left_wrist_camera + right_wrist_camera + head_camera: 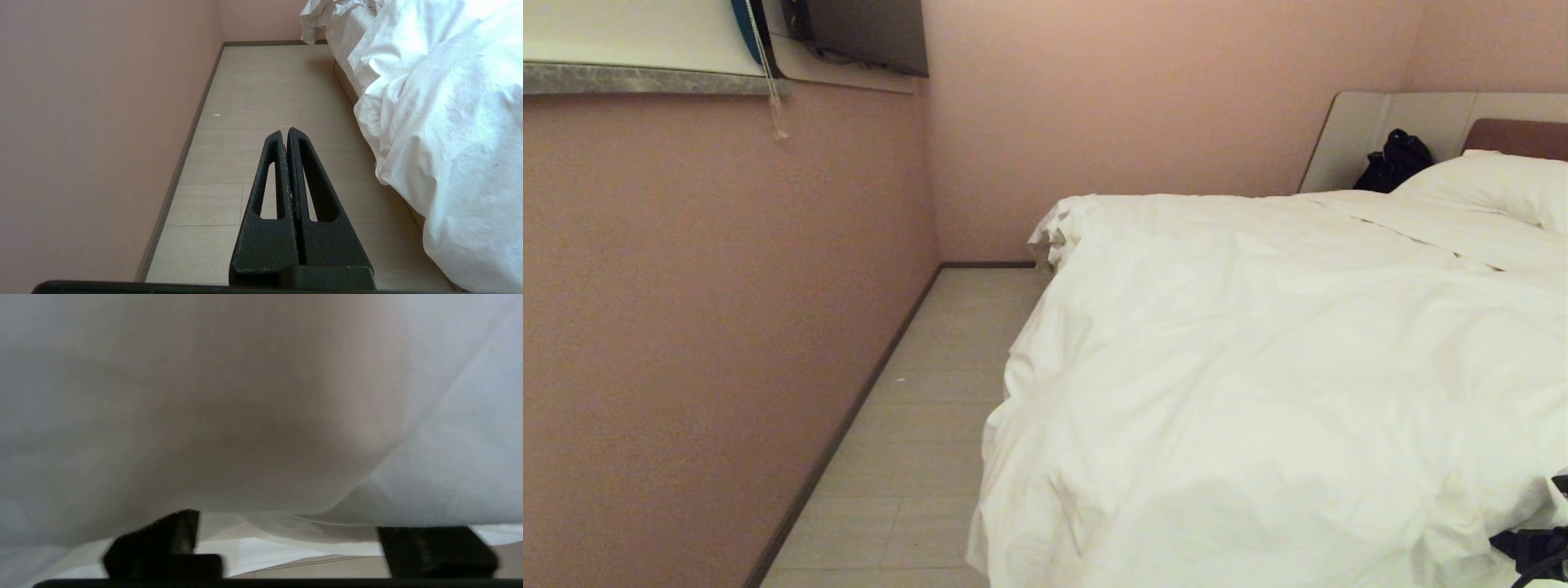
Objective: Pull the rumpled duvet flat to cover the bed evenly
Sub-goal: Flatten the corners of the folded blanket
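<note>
From my head view, the duvet (1258, 359) fills the right and centre of the frame, puffy and creased, its left edge spilling down over the side of the bed (1515, 135) toward the pale floor (931, 425). A pillow (1494, 184) lies at the upper right, with a dark bag (1395, 159) just left of it against the grey panel. A pink wall (711, 327) takes up the left. Only a dark bit of my right gripper (1535, 547) shows in the lower right corner, against the rumpled cloth.

In my left wrist view, my left gripper (286, 134) sits at lower centre with its fingers pressed together, holding nothing, over the floor between wall and bed. The duvet hangs down the right side of the frame.

In my right wrist view, white cloth covers nearly the whole frame and drapes over my fingers (167, 535), whose bases stand apart along the bottom edge. I cannot tell whether they grip it.
</note>
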Available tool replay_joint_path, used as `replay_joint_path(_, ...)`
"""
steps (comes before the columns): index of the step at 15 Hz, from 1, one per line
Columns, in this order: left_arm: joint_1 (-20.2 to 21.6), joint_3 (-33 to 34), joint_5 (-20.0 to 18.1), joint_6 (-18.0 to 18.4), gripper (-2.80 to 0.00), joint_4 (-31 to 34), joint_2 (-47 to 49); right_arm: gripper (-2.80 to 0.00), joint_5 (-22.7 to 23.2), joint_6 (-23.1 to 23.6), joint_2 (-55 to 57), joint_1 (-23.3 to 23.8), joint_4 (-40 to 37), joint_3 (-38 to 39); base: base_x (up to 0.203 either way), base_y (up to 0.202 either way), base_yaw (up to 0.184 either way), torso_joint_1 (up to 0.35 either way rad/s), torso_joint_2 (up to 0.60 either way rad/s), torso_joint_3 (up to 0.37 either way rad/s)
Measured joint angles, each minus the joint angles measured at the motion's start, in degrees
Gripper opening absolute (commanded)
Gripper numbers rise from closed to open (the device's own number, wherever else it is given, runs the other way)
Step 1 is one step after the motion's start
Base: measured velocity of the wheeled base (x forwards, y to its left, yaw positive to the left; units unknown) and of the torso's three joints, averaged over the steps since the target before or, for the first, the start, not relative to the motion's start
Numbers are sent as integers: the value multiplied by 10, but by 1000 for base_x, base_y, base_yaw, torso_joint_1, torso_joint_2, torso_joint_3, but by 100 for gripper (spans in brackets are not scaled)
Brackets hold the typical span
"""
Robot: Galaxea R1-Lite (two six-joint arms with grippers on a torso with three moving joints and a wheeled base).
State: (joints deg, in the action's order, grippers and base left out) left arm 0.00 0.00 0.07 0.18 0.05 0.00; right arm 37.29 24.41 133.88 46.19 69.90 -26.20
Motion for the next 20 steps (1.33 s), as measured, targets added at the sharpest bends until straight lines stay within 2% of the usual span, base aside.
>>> replay_joint_path(5,0,0,0,0,-280,0,0,-280,1,-8,-20,0,4,29,0,0,0,0,0,0)
replay_joint_path(8,0,0,0,0,-280,-1,0,-280,12,-11,-53,5,5,75,0,0,0,0,0,0)
replay_joint_path(13,0,0,0,0,-280,0,0,-280,45,-15,-124,22,3,143,0,0,0,0,0,0)
replay_joint_path(20,0,0,0,0,-280,0,0,-280,44,-15,-154,56,0,182,0,0,0,0,0,0)
